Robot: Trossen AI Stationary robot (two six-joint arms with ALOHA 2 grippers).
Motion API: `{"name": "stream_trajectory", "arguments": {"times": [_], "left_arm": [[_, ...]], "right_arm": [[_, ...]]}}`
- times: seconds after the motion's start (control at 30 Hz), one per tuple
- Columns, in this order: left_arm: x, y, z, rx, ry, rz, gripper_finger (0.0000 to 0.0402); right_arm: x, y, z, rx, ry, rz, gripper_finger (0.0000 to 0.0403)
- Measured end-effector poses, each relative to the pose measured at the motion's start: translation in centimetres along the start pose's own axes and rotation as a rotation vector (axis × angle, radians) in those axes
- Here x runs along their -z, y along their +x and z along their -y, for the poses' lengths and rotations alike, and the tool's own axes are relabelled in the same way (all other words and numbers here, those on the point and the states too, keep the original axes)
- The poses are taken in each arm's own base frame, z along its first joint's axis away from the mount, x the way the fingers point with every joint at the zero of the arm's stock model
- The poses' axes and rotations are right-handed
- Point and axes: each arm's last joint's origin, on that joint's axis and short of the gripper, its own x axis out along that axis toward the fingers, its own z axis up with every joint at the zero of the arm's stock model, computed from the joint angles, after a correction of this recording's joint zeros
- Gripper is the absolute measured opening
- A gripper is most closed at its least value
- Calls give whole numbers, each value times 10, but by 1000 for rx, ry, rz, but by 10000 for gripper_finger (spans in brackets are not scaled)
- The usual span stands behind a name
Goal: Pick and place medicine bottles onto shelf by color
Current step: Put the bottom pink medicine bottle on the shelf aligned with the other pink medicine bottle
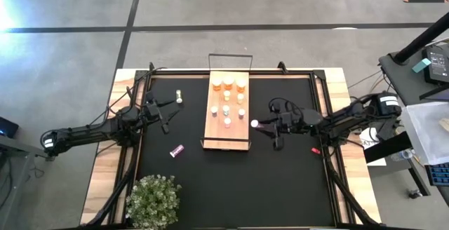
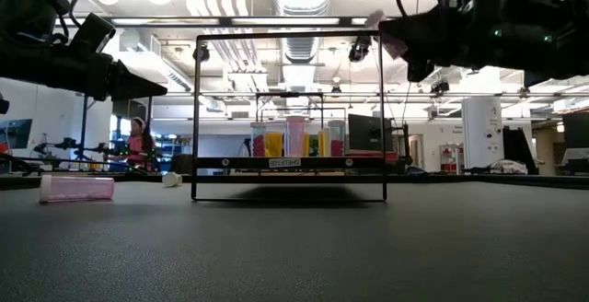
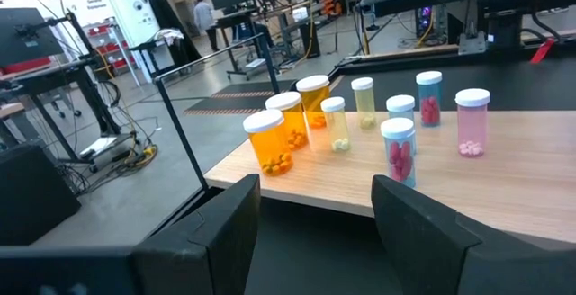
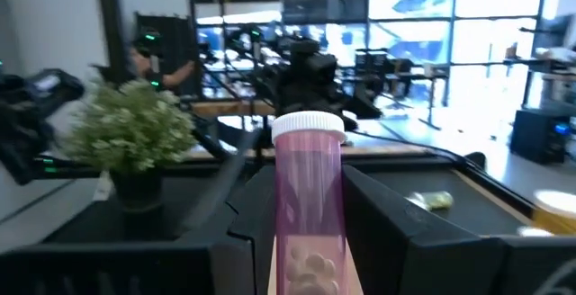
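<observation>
A black-matted table is seen from above, with a light-wood shelf (image 1: 227, 111) set lengthwise at the middle of its far edge, a thin black wire frame at each end.

The right arm is stretched from the table's right edge toward the shelf, held above the mat. Its right gripper (image 1: 257, 125) is closed around a slim pink bottle (image 4: 308, 214) with a white ribbed cap, held upright between the two dark fingers; pale pills are seen at its bottom. The bottle is held just beside the shelf's right long edge.

The left arm is extended from the left edge, and its left gripper (image 3: 315, 210) is held wide apart and empty, aimed at the shelf's left side.

On the shelf, clear plastic cylinders with white caps are stood upright: three wide amber bottles (image 3: 290, 126) at the far end, slimmer pale and pink ones (image 3: 399, 151) behind them toward the middle.

Off the shelf, a pink bottle (image 1: 176, 151) is lying on its side near the shelf's near left corner, and a pale bottle (image 1: 179, 96) is lying on its side toward the far left corner of the mat. A small potted plant (image 1: 153, 200) is placed at the near edge.
</observation>
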Motion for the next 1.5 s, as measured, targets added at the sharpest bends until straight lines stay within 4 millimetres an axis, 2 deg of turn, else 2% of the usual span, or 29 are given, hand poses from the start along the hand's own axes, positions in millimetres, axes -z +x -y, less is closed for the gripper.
{"name": "stream_trajectory", "arguments": {"times": [0.17, 0.5, 0.73, 0.97, 1.2, 1.5], "left_arm": [[0, 0, 0, 0, 0, 1, 199], [0, 0, 0, 0, 0, 0, 199], [0, 0, 0, 0, -1, 1, 199], [0, 0, 0, 0, 0, -1, 199], [0, 0, 0, 0, 0, 0, 199], [0, 0, 0, 0, 3, 0, 199]], "right_arm": [[-6, 3, -10, -56, -12, 30, 105], [-3, 2, -29, -143, -68, 19, 104], [1, 3, -23, 41, -162, -9, 102], [17, 5, -19, 110, -162, -81, 104], [13, 5, -19, 118, -155, -28, 104], [14, 5, -19, 116, -117, -40, 104]]}}
